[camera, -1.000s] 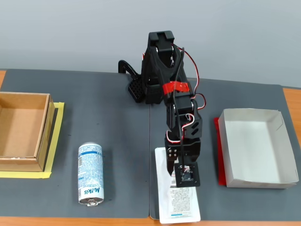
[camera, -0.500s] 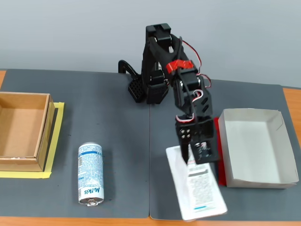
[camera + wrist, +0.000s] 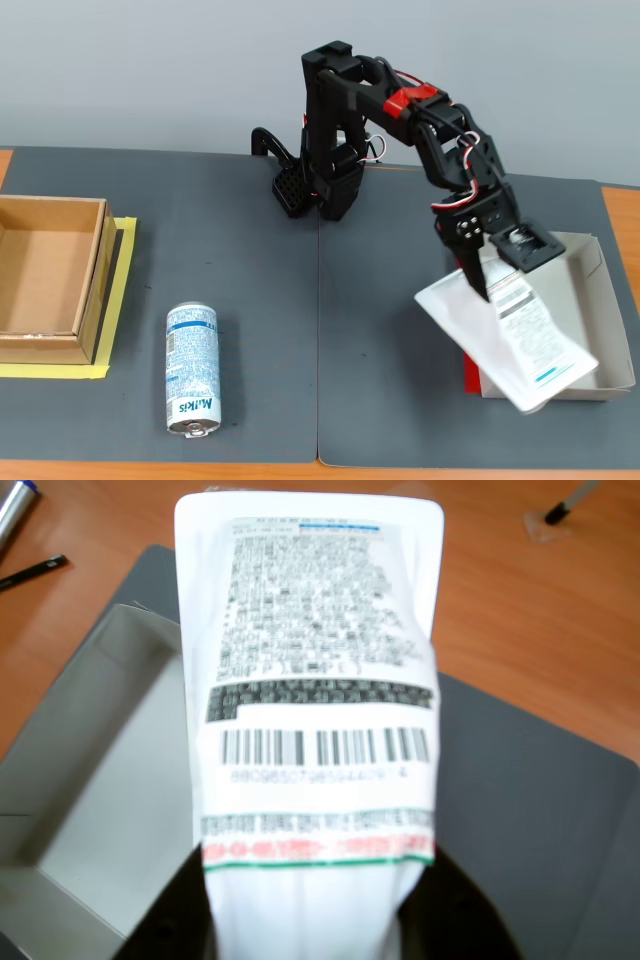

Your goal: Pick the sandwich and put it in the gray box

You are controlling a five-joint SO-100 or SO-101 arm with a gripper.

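Note:
The sandwich (image 3: 510, 335) is a flat white wrapped package with a barcode label, and it fills the middle of the wrist view (image 3: 315, 710). My gripper (image 3: 488, 282) is shut on its upper end and holds it tilted in the air over the near left part of the gray box (image 3: 600, 300) in the fixed view. In the wrist view the gripper (image 3: 312, 920) clamps the package's near end, and the box's pale inside (image 3: 110, 780) lies below to the left. The box's red strip (image 3: 469, 372) shows under the package.
A blue-white drink can (image 3: 191, 370) lies on the dark mat (image 3: 250, 300) at the left. A brown cardboard box (image 3: 45, 280) on yellow tape stands at the far left. Pens (image 3: 35, 570) lie on the wooden table beyond the mat.

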